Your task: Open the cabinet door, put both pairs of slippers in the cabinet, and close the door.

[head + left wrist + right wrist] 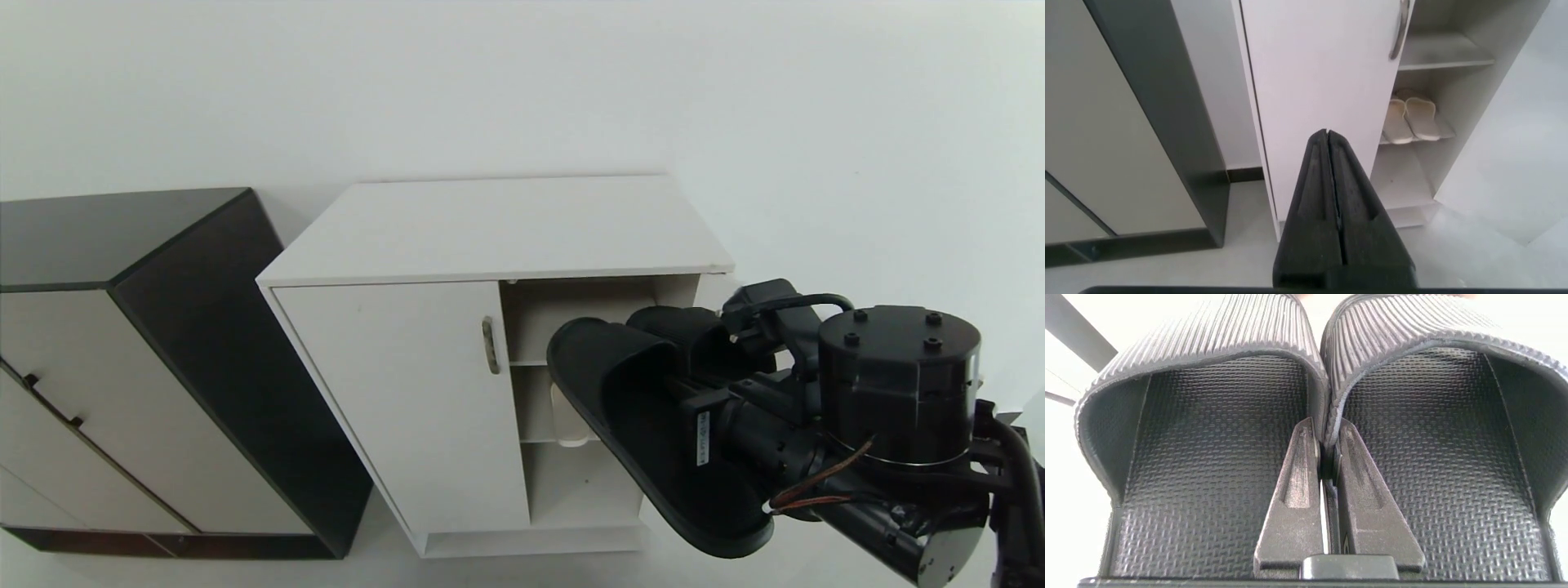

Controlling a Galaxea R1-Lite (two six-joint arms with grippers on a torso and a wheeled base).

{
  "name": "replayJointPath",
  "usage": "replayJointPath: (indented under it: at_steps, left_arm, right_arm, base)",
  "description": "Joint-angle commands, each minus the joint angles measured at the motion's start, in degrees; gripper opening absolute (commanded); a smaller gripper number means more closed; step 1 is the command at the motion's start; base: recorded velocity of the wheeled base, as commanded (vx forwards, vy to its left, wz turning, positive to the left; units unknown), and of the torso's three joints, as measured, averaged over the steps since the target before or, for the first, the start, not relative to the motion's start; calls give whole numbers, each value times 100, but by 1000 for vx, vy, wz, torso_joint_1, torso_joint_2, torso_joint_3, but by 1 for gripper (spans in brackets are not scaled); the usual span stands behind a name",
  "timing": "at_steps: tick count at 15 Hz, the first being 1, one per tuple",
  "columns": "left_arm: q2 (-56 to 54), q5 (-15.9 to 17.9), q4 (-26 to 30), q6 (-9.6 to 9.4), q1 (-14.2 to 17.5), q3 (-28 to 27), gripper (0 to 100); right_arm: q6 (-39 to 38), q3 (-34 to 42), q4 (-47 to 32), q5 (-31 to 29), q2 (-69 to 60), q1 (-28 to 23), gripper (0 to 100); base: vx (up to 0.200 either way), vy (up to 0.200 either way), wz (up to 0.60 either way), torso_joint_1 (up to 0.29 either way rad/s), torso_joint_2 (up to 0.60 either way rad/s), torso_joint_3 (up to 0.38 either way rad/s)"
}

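Foreground, on the right: we find the right pincer (1325, 434) pinching the black slippers (1208, 465). Its two fingers are pressed together over the inner side walls of the pair, where one slipper meets the other. The two lie side by side with their ribbed straps away from the wrist and their textured footbeds facing the wrist camera. From the head view we see the pair held in the air at a tilt. Its toes point toward the open right half of the cabinet, in front of the shelves. We cannot tell whether the toes touch the cabinet.

On the left, the left pincer (1327, 137) is pressed together with nothing between its fingers. It hangs above the floor (1241, 212), in front of the closed door.

Farther off stands the white cabinet (498, 229). Its left door (400, 400) is shut, with a metal handle (490, 345) upright at the door's right edge. The right half is open, and we count three compartments, one above another. The white slippers (1417, 118) lie side by side in the middle compartment.

Just left of the white cabinet is a dark cabinet (204, 343) with pale fronts. Both stand against the plain wall (522, 82).
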State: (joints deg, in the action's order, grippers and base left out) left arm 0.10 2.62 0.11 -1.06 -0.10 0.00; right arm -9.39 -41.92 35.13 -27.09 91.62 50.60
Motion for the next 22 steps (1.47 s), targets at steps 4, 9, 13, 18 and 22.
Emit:
replayJointPath:
  at_steps: [4,9,13,18,22]
  left_arm:
    - [-1,2,-2,1,1,0,0]
    - [-1,2,-2,1,1,0,0]
    - [-1,2,-2,1,1,0,0]
    - [-1,2,-2,1,1,0,0]
    - [-1,2,-2,1,1,0,0]
  right_arm:
    - [-2,9,2,2,31,2,0]
    - [-2,18,2,2,40,2,0]
    - [-2,18,2,2,40,2,0]
    - [7,44,2,2,40,2,0]
    - [7,44,2,2,40,2,0]
  base:
    - [0,0,0,-200,516,312]
    - [0,0,0,-176,492,320]
    - [0,0,0,-138,473,331]
    - [0,0,0,-101,457,360]
    - [0,0,0,-36,400,364]
